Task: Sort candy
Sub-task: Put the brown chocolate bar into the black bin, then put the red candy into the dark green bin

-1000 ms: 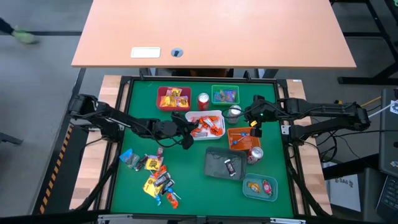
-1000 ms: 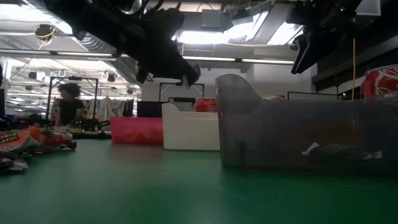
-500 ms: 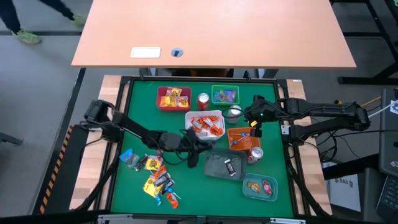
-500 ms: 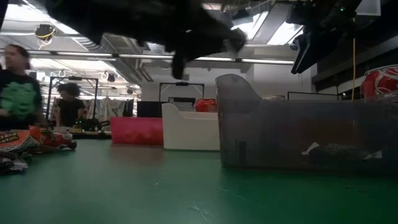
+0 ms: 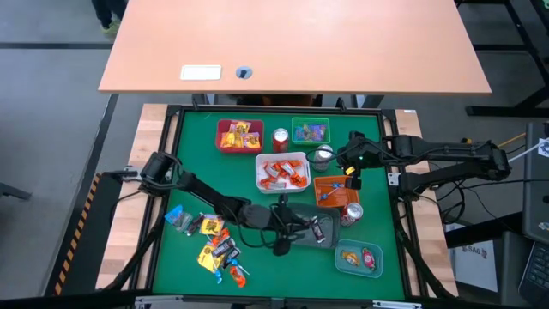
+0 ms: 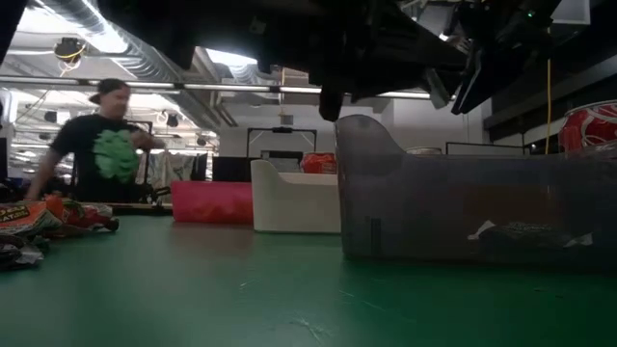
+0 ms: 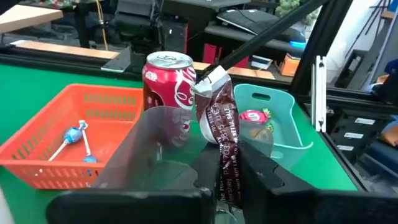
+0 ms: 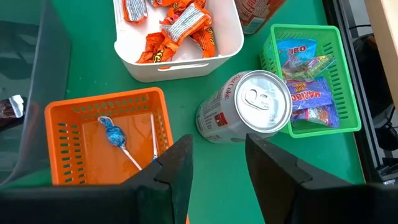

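My left gripper (image 5: 296, 230) hangs over the near-left part of the grey tray (image 5: 300, 219) and is shut on a dark brown wrapped candy (image 7: 222, 134). Another dark candy (image 5: 317, 229) lies on the grey tray's floor. A heap of mixed candy (image 5: 214, 246) lies on the green mat at the near left. My right gripper (image 8: 217, 163) is open and hovers above the silver can (image 8: 252, 106), between the white tray (image 8: 186, 59) of orange candy and the orange tray (image 8: 106, 140). My left gripper pinches the dark brown candy's lower half (image 7: 229, 180) between its two fingers (image 7: 264, 174). The wrapper stands upright out of the fingers, its crimped silver end (image 7: 210, 79) uppermost. The candy is lifted clear above the grey tray (image 7: 155, 146).
Red tray (image 5: 238, 136) and green tray (image 5: 310, 131) sit at the far side with a red can (image 5: 280, 139) between them. A second red can (image 5: 352, 212) stands by the orange tray (image 5: 333, 190), and a teal tray (image 5: 358, 257) sits at the near right. A person (image 6: 101, 159) stands beyond the table.
My left gripper has travelled from beside the white tray toward the table's near edge and right, ending over the grey tray. My right arm has kept still. A person has walked into the room behind the table.
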{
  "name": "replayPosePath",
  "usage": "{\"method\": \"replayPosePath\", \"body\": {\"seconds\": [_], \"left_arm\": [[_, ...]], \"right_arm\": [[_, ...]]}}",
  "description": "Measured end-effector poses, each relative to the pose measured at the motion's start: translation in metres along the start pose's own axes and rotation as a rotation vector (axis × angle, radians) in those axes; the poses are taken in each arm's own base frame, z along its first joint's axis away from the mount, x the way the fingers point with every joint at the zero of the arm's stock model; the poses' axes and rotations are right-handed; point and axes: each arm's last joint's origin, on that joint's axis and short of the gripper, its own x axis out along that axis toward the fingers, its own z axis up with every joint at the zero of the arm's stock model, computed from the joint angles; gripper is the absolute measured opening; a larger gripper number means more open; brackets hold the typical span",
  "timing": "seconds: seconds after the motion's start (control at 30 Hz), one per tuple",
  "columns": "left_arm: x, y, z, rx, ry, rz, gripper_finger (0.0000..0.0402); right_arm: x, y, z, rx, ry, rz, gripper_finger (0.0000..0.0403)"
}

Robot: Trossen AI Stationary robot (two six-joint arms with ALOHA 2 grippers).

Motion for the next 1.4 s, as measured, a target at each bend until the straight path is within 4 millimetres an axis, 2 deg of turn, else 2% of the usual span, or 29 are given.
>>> {"method": "replayPosePath", "body": {"seconds": [0.33,0.47,1.03,1.4], "left_arm": [[0.001,0.004,0.000,-0.014,0.004,0.012,0.0112],[0.001,0.004,0.000,-0.014,0.004,0.011,0.0133],[-0.002,0.003,0.009,0.066,-0.007,0.012,0.0136],[-0.024,0.003,0.032,0.110,0.111,0.041,0.0137]], "right_arm": [[0.000,0.000,0.000,0.000,0.000,0.000,0.0145],[0.000,0.000,0.000,0.000,0.000,0.000,0.0145],[0.000,0.000,0.000,0.000,0.000,0.000,0.0145],[0.000,0.000,0.000,0.000,-0.001,0.001,0.0145]]}}
